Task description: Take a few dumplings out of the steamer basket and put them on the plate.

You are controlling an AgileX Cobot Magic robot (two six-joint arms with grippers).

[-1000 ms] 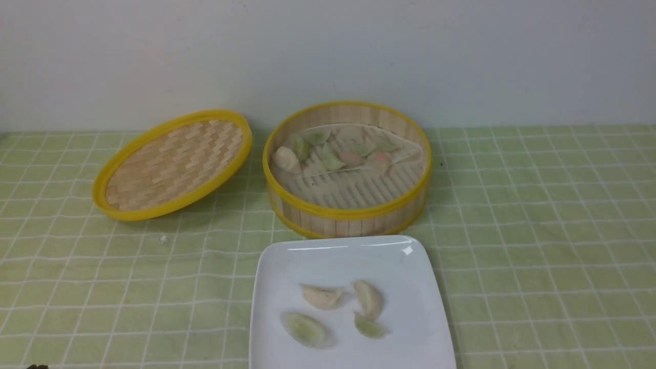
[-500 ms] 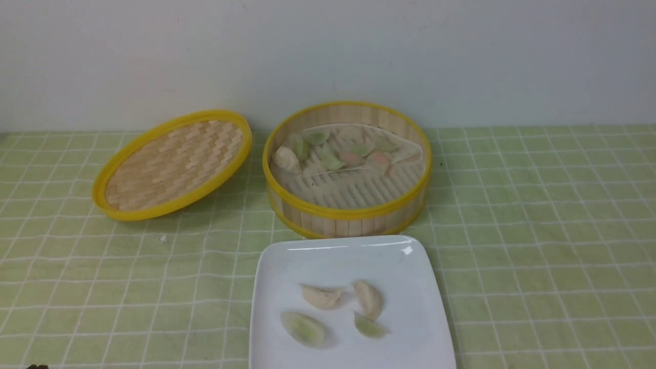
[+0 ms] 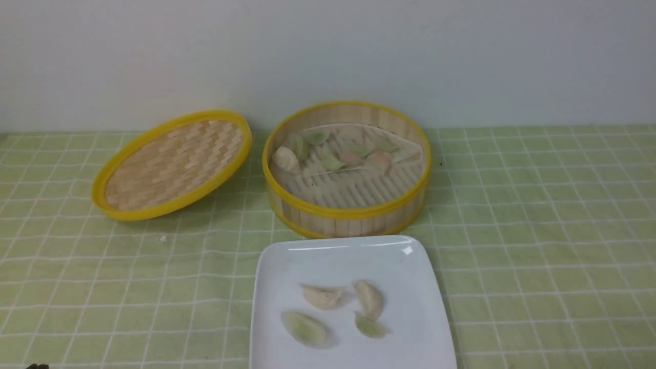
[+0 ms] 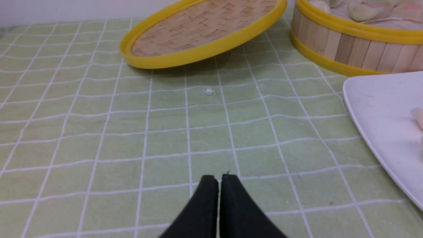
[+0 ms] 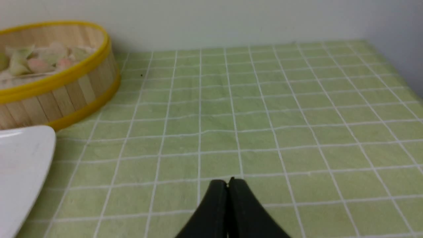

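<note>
The steamer basket (image 3: 348,212) stands at the table's middle back, with several green, pinkish and whitish dumplings (image 3: 332,163) on white liner paper at its far side. The white square plate (image 3: 410,256) lies in front of it and holds two pale green dumplings (image 3: 304,328) (image 3: 370,326) and two beige ones (image 3: 322,296). Neither gripper shows in the front view. My left gripper (image 4: 219,178) is shut and empty over the cloth, left of the plate (image 4: 380,109). My right gripper (image 5: 228,181) is shut and empty over the cloth, right of the plate (image 5: 19,155) and basket (image 5: 66,92).
The shallow woven lid (image 3: 171,164) leans tilted to the left of the basket. A small white crumb (image 3: 163,238) lies on the green checked cloth (image 3: 538,230) in front of it. A pale wall runs along the table's back edge.
</note>
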